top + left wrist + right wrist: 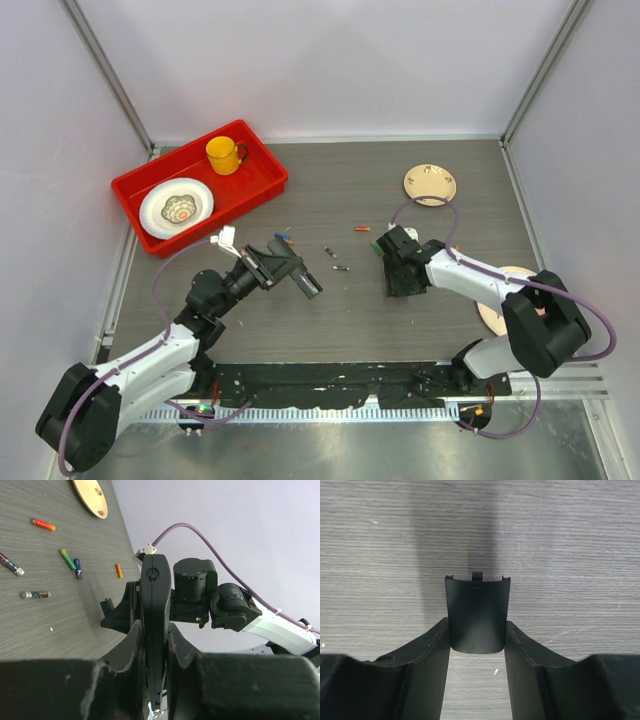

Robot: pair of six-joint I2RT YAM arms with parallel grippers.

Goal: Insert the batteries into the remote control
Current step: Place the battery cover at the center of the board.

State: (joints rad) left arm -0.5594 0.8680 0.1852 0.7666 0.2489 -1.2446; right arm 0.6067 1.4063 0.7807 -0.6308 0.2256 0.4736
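Note:
My left gripper (285, 268) is shut on the remote control (308, 283), a slim black bar held above the table. In the left wrist view the remote (155, 595) stands edge-on between the fingers (182, 650). Several batteries lie loose on the table: orange-red (43, 524), green (68, 559), purple-blue (78, 568), a small orange one (119, 570) and dark silver (35, 595). In the top view the orange-red one (361, 228) lies mid-table. My right gripper (402, 272) is opening around a small black cover piece (477, 614), low over the table.
A red tray (262, 182) at the back left holds a yellow mug (224, 155) and a white plate (176, 208). A tan plate (430, 184) sits at the back right. Another plate (492, 315) lies under the right arm.

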